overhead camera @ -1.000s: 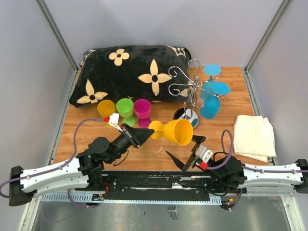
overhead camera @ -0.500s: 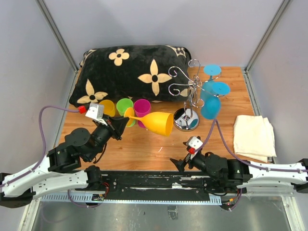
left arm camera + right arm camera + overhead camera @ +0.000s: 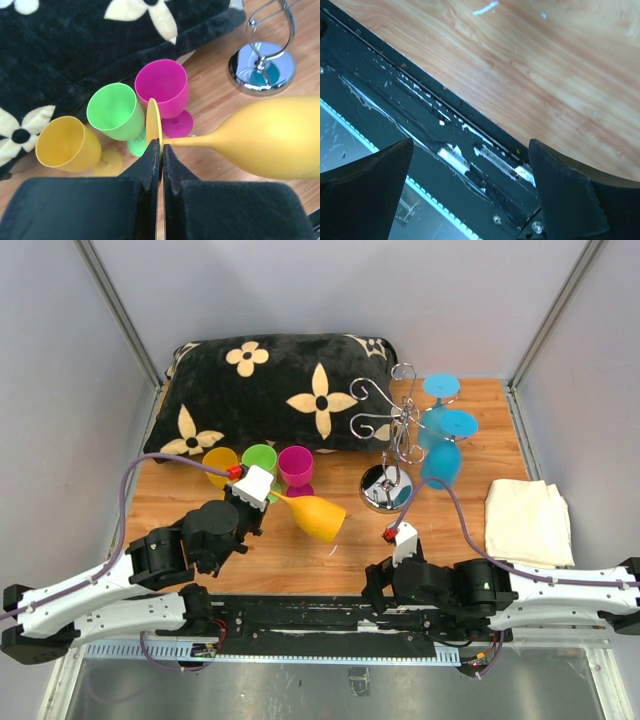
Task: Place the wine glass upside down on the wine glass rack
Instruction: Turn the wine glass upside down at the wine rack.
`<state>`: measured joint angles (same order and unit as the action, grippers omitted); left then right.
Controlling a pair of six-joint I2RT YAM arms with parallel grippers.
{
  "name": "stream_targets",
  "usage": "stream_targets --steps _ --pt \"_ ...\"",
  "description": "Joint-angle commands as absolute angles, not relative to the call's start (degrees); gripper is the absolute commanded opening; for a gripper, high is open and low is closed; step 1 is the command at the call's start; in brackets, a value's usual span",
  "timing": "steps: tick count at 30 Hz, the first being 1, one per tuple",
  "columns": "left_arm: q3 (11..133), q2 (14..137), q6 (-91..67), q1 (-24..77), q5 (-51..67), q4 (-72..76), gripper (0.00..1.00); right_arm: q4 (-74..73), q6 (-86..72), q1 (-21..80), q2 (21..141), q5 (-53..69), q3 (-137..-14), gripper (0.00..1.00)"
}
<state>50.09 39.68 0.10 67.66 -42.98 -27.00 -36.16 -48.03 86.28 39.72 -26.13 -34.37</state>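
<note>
My left gripper [image 3: 268, 498] is shut on the thin foot disc of a yellow wine glass [image 3: 320, 517]. The glass lies sideways above the table with its bowl pointing right. In the left wrist view the gripper [image 3: 161, 145] pinches the foot edge, and the glass's bowl [image 3: 280, 142] fills the right side. The chrome wine glass rack [image 3: 388, 425] stands at the back right on its round mirrored base [image 3: 262, 67], apart from the glass. Blue glasses [image 3: 440, 440] hang on it. My right gripper [image 3: 378, 580] is open and empty, folded back over the black front rail [image 3: 471, 145].
Yellow [image 3: 220, 462], green [image 3: 260, 460] and magenta [image 3: 296, 465] glasses stand upright in a row before a black flowered pillow [image 3: 270, 390]. They also show in the left wrist view, just beyond the jaws. A folded cream cloth [image 3: 528, 523] lies at the right.
My left arm has swung the yellow glass left and back from the table's middle, with the bowl dipping right. My right gripper has drawn back to the near edge.
</note>
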Motion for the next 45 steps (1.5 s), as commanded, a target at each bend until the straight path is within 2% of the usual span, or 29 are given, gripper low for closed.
stream_targets --steps 1,4,9,13,20,23,26,28,34,42,45 --pt "48.78 39.63 7.37 68.00 -41.83 -23.86 0.00 -40.69 -57.40 87.00 38.24 -21.65 -32.85 0.98" --pt "47.82 38.35 11.32 68.02 -38.15 -22.83 0.00 -37.71 -56.32 86.49 34.31 -20.19 -29.94 0.98" --pt "44.56 36.50 17.78 68.04 -36.13 -18.18 0.01 -41.28 -60.51 86.40 25.18 -27.45 -26.31 0.99" --pt "42.43 37.17 22.13 68.00 -34.16 -15.81 0.00 -43.70 -59.87 86.40 21.64 -31.76 -28.08 0.98" --pt "38.49 36.92 29.37 68.03 -27.48 -10.94 0.01 -40.77 -47.12 86.40 26.82 -35.26 -35.78 0.98" --pt "36.98 35.08 34.94 68.01 -14.89 -10.97 0.00 -35.26 -40.31 86.37 30.45 -34.57 -38.03 1.00" --pt "36.06 34.96 36.46 68.02 -8.63 -9.27 0.00 -30.01 -35.15 86.40 34.46 -32.67 -39.89 0.99" --pt "36.34 36.65 38.24 68.08 -5.05 -9.67 0.01 -26.47 -32.11 86.38 37.08 -30.19 -41.00 0.97" --pt "37.67 41.96 41.12 68.04 -1.04 -7.20 0.01 -11.68 -26.25 86.40 41.37 -26.99 -39.94 0.78" --pt "39.53 42.67 42.03 68.02 1.57 -4.67 0.01 4.00 -29.08 86.32 42.71 -32.34 -34.07 0.55" --pt "39.22 41.89 42.59 68.03 1.63 -4.43 0.00 5.67 -31.13 86.40 43.11 -33.94 -33.33 0.50"
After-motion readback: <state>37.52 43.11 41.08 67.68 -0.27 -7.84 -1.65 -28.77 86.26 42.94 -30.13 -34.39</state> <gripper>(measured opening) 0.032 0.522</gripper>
